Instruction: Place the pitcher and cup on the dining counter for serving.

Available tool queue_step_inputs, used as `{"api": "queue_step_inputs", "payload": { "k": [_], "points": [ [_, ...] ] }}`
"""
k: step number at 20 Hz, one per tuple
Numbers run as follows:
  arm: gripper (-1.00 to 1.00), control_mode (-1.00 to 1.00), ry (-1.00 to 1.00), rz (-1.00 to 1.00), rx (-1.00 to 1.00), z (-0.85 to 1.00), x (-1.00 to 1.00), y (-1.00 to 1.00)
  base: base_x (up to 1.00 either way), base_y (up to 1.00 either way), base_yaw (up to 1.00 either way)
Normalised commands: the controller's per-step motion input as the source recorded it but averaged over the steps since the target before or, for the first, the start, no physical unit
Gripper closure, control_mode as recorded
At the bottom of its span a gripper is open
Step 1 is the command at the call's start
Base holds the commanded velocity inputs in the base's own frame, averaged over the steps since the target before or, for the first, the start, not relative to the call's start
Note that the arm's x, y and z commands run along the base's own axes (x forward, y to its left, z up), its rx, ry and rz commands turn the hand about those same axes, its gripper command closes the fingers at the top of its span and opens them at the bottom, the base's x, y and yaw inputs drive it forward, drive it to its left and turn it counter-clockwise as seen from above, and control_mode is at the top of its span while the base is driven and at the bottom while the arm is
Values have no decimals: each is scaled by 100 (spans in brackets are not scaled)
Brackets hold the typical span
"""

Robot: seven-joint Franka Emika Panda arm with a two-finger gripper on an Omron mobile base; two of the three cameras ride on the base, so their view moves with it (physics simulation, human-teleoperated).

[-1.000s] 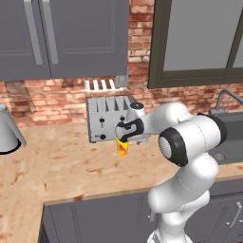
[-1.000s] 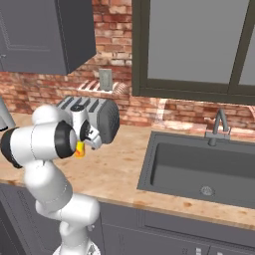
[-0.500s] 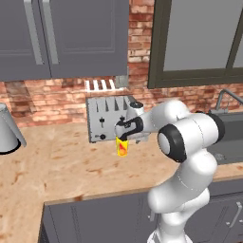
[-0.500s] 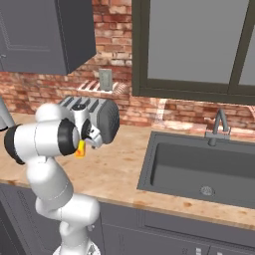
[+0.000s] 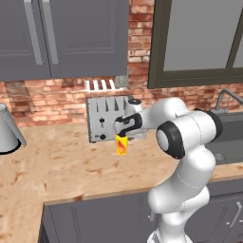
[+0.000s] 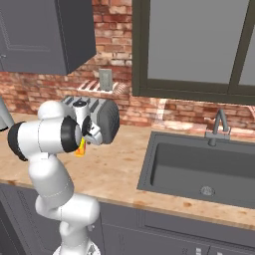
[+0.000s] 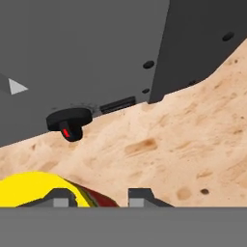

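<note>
The cup (image 5: 121,144) is seen standing on the wood tabletop (image 5: 61,163) just in front of the toaster (image 5: 107,118). The claw (image 5: 124,133) is set over its rim, jaws narrowed about it; a firm grip cannot be told.

A grey toaster (image 5: 108,118) stands at the back of a wood-grain countertop (image 5: 61,166), against a red brick wall (image 5: 52,97); a dark round knob with a red mark (image 7: 70,123) juts from its lower front. Grey wall cupboards (image 5: 61,38) hang above it, beside a dark-framed window (image 6: 194,47). Toward the counter's right end, a dark sink (image 6: 199,167) is set into the top, with a faucet (image 6: 218,127) at its back edge.
</note>
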Motion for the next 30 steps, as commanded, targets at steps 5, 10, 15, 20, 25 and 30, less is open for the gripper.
{"api": "queue_step_inputs", "payload": {
  "k": [5, 10, 15, 20, 25, 30],
  "points": [
    [100, -100, -1, 0, 0, 0, -7, 0, 0, 0, 0],
    [100, -100, -10, 0, 0, 0, -27, 0, 0, 0, 0],
    [100, -100, -11, 0, 0, 2, -42, 0, 0, 0, 0],
    [100, -100, -14, 0, 0, 15, -52, 0, 0, 0, 0],
    [100, -100, -15, 0, 0, 30, -55, -5, 0, 0, 0],
    [100, -100, -25, 3, 0, 52, -65, 0, 0, 0, 0]
  ]
}}
